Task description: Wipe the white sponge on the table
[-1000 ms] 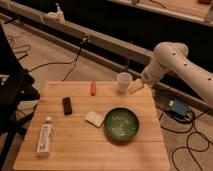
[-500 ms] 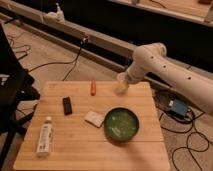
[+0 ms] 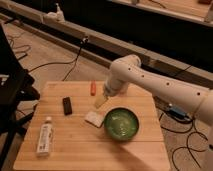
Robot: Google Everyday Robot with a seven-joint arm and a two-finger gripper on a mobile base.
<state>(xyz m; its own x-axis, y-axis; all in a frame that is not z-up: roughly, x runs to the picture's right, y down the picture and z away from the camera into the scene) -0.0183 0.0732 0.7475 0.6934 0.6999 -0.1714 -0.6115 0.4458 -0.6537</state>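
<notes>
A white-shelled robot arm (image 3: 150, 82) reaches in from the right over a square light-wood butcher-block table (image 3: 85, 155), its pale gripper (image 3: 100, 101) hanging above the boards near the middle of the top, just up and slightly right of the small, flat, off-white rectangular white sponge (image 3: 93, 118). The gripper holds nothing that can be made out, and whether it is spread or closed cannot be told from this view. The sponge lies flat on the wood, just beside the left rim of a round green bowl (image 3: 121, 124). A small black rectangular block (image 3: 67, 105) sits to the left, a short orange-red stick (image 3: 93, 88) lies behind the gripper, and a white labelled bottle (image 3: 45, 139) rests on its side near the front left corner. The wiping appears not yet begun, with the approach to the sponge the step in hand. The risks seem to lie in the crowding: a descent set too far right could catch the bowl's rim and shove it, a soft pad pinched off-centre could fold or slip free, and a wide wiping stroke to the left could sweep the black block along.
</notes>
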